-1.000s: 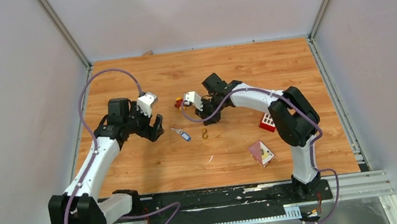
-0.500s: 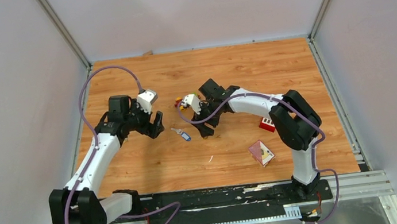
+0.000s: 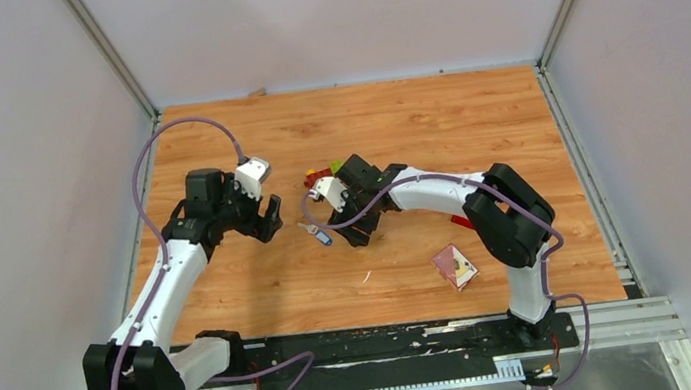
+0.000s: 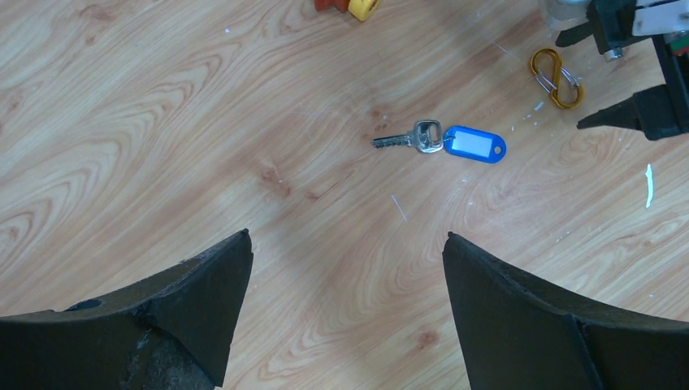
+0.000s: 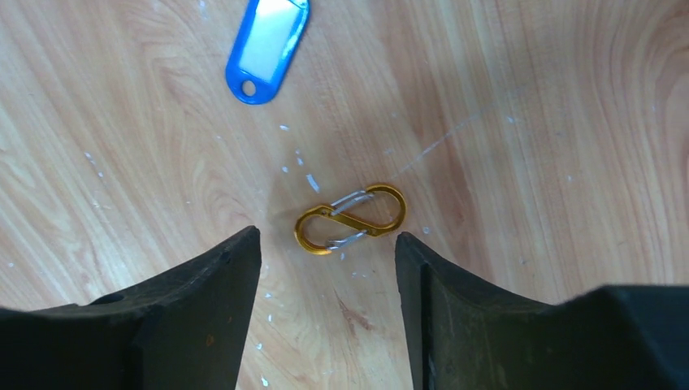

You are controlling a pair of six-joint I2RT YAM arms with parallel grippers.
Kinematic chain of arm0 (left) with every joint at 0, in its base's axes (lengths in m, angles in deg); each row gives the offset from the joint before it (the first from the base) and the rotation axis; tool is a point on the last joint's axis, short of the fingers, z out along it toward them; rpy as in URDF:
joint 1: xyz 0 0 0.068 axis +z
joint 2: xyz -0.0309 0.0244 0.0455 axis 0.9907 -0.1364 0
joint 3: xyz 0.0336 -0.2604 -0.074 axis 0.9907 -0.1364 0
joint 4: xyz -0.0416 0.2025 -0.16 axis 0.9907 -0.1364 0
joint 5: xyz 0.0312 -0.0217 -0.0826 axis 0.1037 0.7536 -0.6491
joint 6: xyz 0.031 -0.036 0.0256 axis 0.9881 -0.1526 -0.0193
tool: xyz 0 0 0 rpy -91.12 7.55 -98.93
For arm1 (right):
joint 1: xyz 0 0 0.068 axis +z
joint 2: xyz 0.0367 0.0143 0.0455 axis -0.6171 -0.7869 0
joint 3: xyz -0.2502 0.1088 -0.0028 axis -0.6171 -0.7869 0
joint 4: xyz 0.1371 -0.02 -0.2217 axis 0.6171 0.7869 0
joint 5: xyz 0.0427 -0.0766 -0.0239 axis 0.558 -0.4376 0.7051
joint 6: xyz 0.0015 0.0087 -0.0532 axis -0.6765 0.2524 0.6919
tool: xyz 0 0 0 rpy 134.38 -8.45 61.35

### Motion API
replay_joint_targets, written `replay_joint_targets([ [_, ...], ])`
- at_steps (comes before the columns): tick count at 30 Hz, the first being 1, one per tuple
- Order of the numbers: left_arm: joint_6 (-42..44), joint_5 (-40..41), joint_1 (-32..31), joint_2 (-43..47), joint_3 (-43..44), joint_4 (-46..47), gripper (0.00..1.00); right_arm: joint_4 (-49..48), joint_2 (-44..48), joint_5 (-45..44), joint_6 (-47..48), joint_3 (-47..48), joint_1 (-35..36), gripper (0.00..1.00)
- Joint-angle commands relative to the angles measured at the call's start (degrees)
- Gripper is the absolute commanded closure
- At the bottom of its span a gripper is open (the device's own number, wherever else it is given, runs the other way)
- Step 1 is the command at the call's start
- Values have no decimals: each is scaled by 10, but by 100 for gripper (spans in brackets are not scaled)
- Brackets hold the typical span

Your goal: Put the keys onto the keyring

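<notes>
Right gripper (image 5: pixel 327 237) hung wide open over the gold keyring (image 5: pixel 350 219) on the table (image 5: pixel 528 122), left gripper (image 4: pixel 348 236) wide open near the blue key (image 4: pixel 471 145).

Blue key (image 5: pixel 266 49) edge-cropped; toy car (image 4: pixel 348 6) too

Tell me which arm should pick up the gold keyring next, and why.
Right. The right gripper, open, hangs directly over the keyring, framing it. The left gripper, also open, faces the blue-tagged key, with the keyring off at its view's edge.
</notes>
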Motion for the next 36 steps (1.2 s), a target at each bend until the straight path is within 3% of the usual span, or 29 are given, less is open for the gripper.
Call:
replay_joint_targets([
  [1,0,1,3,18,-3,11,6,-21,5,-43,-5,-8,0,41],
  [17,9,0,3,30,-8,12,6,-14,15,-100,26,4,-20,58],
  [23,17,4,3,37,-12,11,6,-9,23,-20,26,6,-20,53],
  [29,20,6,3,42,-17,10,5,-11,4,6,43,23,-20,46],
  [36,26,13,3,50,-20,5,5,-10,-30,3,51,48,-21,49],
])
